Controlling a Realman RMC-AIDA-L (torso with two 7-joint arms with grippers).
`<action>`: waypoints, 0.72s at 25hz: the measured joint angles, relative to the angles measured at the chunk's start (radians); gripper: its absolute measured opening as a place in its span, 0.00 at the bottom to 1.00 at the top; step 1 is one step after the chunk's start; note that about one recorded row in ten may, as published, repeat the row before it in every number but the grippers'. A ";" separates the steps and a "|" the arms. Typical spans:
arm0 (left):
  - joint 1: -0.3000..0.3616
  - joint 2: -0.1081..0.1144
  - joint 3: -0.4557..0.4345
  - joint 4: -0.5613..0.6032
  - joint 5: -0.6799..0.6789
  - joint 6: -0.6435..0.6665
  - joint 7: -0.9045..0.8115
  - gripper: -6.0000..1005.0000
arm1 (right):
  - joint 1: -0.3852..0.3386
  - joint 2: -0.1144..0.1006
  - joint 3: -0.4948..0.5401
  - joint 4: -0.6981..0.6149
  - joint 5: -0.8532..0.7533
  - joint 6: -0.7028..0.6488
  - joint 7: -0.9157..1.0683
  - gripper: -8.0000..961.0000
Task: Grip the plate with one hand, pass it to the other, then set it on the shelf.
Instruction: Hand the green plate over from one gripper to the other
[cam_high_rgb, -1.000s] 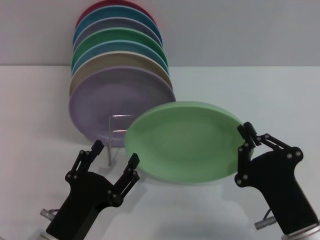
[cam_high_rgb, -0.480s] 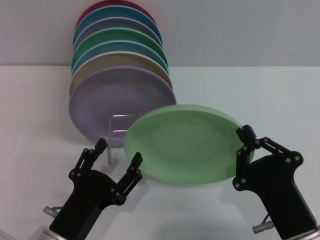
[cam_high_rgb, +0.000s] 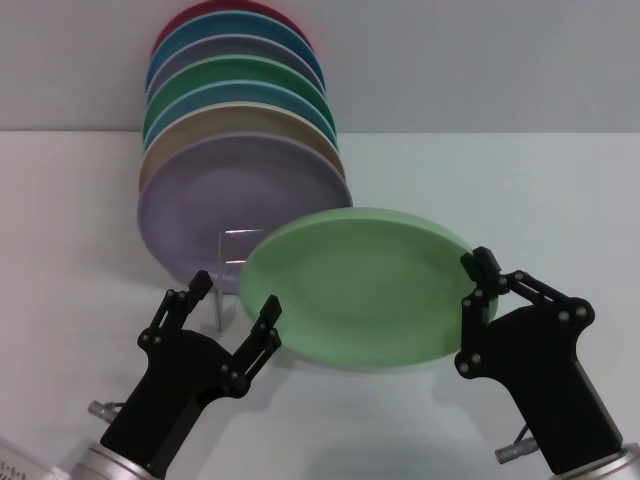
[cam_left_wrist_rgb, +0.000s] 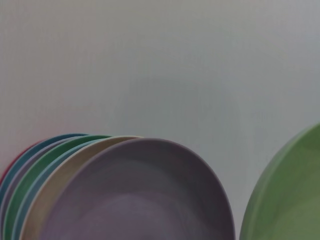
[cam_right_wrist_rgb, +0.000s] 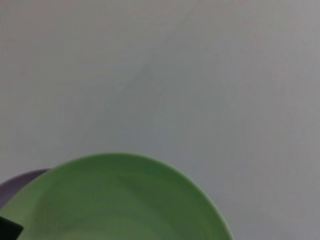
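Right gripper (cam_high_rgb: 478, 290): lower right of the head view, my fingers pinched on the right rim of the plate (cam_high_rgb: 358, 286), holding it off the table (cam_high_rgb: 560, 200)
Left gripper (cam_high_rgb: 236, 308): lower left of the head view, fingers spread wide with nothing between them; one fingertip sits just at the plate's left edge, can't tell if it touches
Plate: pale mint green, centre of the head view, tilted with its face toward the camera, between my two grippers; fills the lower part of the right wrist view (cam_right_wrist_rgb: 120, 200) and shows at the lower right edge of the left wrist view (cam_left_wrist_rgb: 290, 195)
Shelf (cam_high_rgb: 232, 262): thin silvery wire rack, just left of and behind the plate, its front loop partly covered by the plate's rim
Lilac plate (cam_high_rgb: 235, 205): upright at the front of the stack of plates (cam_high_rgb: 240, 100), upper left of the head view, behind the wire loop
Stack colours: tan, blue, dark green, grey-lilac, blue, red going back
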 joint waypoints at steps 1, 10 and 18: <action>-0.003 0.000 -0.001 0.001 0.000 -0.002 -0.001 0.81 | 0.001 0.000 0.000 0.000 0.000 0.002 0.000 0.02; -0.018 0.000 -0.010 0.006 0.000 -0.013 -0.002 0.78 | 0.008 0.000 -0.010 0.001 0.000 0.008 -0.001 0.02; -0.021 0.000 -0.010 0.009 0.002 -0.014 -0.002 0.63 | 0.012 0.000 -0.013 0.001 0.000 0.008 -0.001 0.02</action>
